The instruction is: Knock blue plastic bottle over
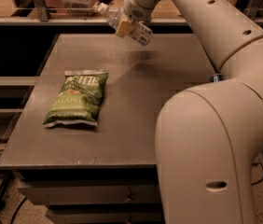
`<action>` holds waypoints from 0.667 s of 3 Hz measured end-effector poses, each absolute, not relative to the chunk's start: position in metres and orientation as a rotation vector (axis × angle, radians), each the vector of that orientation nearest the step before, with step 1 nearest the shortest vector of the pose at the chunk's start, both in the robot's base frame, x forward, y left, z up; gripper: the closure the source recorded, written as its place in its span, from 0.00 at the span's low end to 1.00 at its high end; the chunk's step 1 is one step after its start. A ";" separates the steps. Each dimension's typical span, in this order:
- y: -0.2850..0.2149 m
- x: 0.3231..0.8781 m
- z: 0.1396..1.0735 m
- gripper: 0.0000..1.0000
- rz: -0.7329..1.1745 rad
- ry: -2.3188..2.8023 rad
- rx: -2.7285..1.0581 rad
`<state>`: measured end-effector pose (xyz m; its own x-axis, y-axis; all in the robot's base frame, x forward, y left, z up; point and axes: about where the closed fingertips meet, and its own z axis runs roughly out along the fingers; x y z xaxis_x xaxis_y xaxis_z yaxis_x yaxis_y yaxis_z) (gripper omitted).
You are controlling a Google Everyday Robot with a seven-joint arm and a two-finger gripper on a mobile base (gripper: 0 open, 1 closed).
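Observation:
The blue plastic bottle (138,31) is clear, with a white cap and a pale label. It hangs in the air above the far edge of the grey table (136,106), steeply tilted with its cap pointing up and to the left. My gripper (126,27) is at the back centre of the view, at the end of the white arm that reaches in from the right. It is opening around the bottle's middle, and a tan finger pad (123,29) lies across the bottle. The bottle does not touch the table.
A green chip bag (78,98) lies flat on the left half of the table. My arm's large white body (211,143) fills the right foreground. A small blue object (214,78) peeks out behind the arm. Shelves with goods stand behind the table.

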<state>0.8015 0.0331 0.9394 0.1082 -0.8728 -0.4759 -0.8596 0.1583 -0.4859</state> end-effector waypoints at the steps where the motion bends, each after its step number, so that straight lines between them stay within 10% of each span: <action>1: -0.010 0.800 0.916 0.35 -0.134 1.845 -1.745; 2: -0.048 0.796 0.900 0.12 -0.121 1.958 -1.701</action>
<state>0.7964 -0.0476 0.8997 -0.0590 -0.9405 -0.3347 -0.8922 0.2001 -0.4050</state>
